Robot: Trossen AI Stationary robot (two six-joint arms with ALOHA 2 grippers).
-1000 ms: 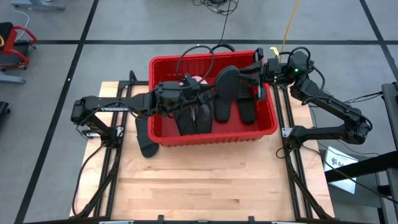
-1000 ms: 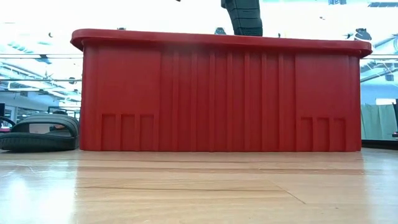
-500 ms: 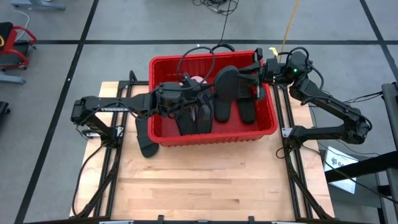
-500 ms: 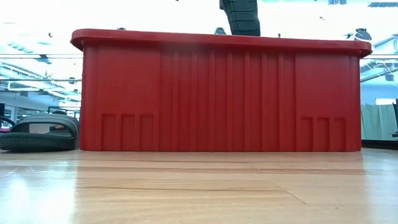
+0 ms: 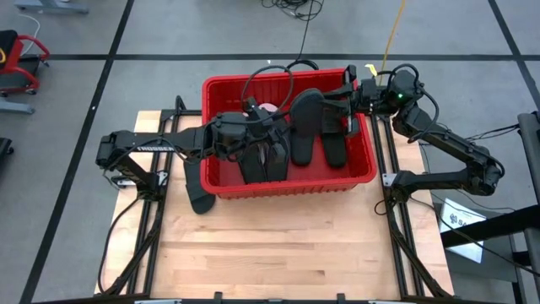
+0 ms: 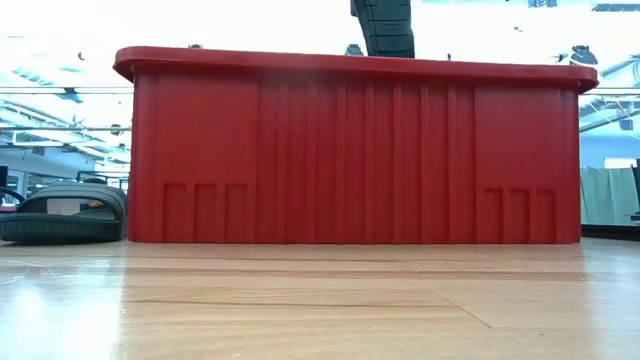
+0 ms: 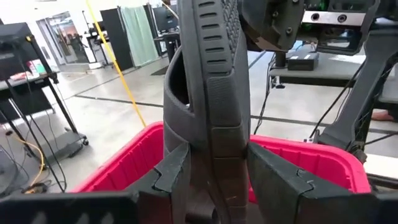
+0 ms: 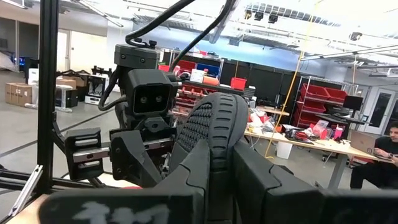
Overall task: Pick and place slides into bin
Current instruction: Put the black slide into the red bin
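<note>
A black slide [image 5: 307, 112] hangs above the red bin [image 5: 363, 173], held by my right gripper only. My left gripper [image 5: 278, 127] reaches in level from the table's left and is part open around it [image 7: 214, 180]. My right gripper [image 5: 342, 103] comes from the far right corner and is shut on the same slide [image 8: 217, 180]. In the low view part of the slide [image 6: 382, 28] shows over the bin's rim [image 6: 350, 65]. Several black slides [image 5: 302, 150] and a pale one [image 5: 267, 108] lie on the bin's floor. Another black slide [image 5: 198, 192] rests flat on the table left of the bin. My left gripper has one end of the slide [image 7: 214, 158] between its two part-open fingers [image 7: 171, 177], one on each face. It comes level from the table's left, across the slide's length. The slide stands on edge, its strap [image 7: 180, 81] bulging to one side, clear of the bin. My right gripper pinches the slide's other end [image 8: 214, 146] between its two fingers [image 8: 261, 177], coming from the table's far right and slanting a little upward. The treaded sole [image 8: 202, 127] faces one finger. The slide is clear of the bin.
The bin fills the far middle of the table [image 5: 278, 245]; its near wall [image 6: 350, 160] blocks the low view of its inside. Bare wood lies near the front edge. The slide on the table [image 6: 65, 213] sits close to the bin's left wall.
My left gripper has rolled a little about its own line while staying in place. The held slide has turned slightly with it, and the part over the bin's rim has shifted a little to the left in the low view. Neither gripper has opened or let go.
</note>
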